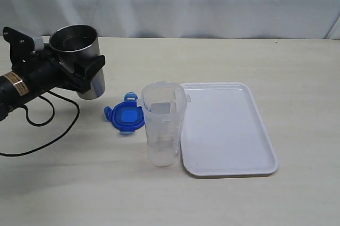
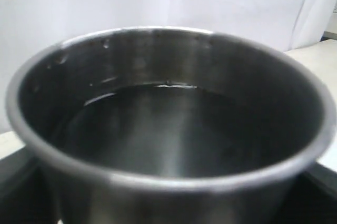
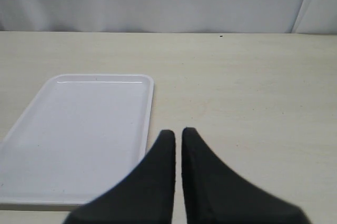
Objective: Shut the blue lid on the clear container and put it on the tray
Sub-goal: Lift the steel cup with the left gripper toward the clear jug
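Observation:
The clear container (image 1: pixel 162 125) stands upright and open on the table, touching the left edge of the white tray (image 1: pixel 228 130). Just left of it the blue lid (image 1: pixel 126 116) lies flat on the table with its flaps spread. At the far left, above the table, my left gripper (image 1: pixel 85 75) is shut on a steel cup (image 1: pixel 79 45), its black fingers round the cup's wall. That cup (image 2: pixel 168 129) fills the left wrist view. My right gripper (image 3: pixel 178 132) is shut with nothing in it, well above the table beside the tray's (image 3: pixel 79 129) long edge.
A black cable (image 1: pixel 53 114) loops over the table under the left arm. White curtain hangs behind the table's far edge. Bare tabletop lies right of the tray and in front of the container.

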